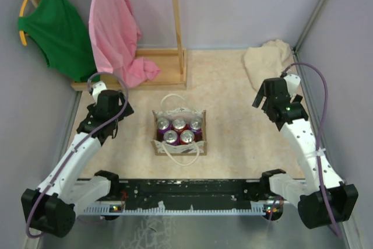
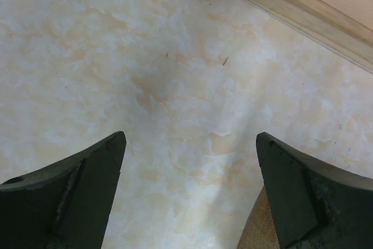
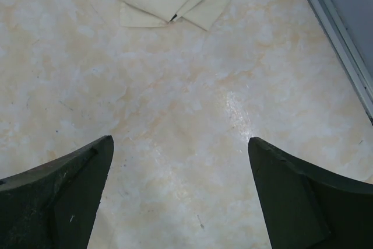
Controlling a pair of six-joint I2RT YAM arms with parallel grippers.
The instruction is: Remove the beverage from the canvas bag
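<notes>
- The boxy tan canvas bag (image 1: 158, 144) with white rope loops sits mid-table between the arms, holding five upright, silver-topped purple cans (image 1: 179, 125).
- The table (image 2: 175, 74) is glossy marbled beige.
- The left gripper (image 2: 190, 141) and right gripper (image 3: 180, 144) hover over bare tabletop on either side, dark tapered fingers spread wide and empty.

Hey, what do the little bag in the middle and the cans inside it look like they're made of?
The canvas bag looks like tan cloth, matte and without shine, with white rope handles. The weave is too small to confirm. The cans seem to be metal, with silvery tops that catch the light and purple-red printed sides.
</notes>
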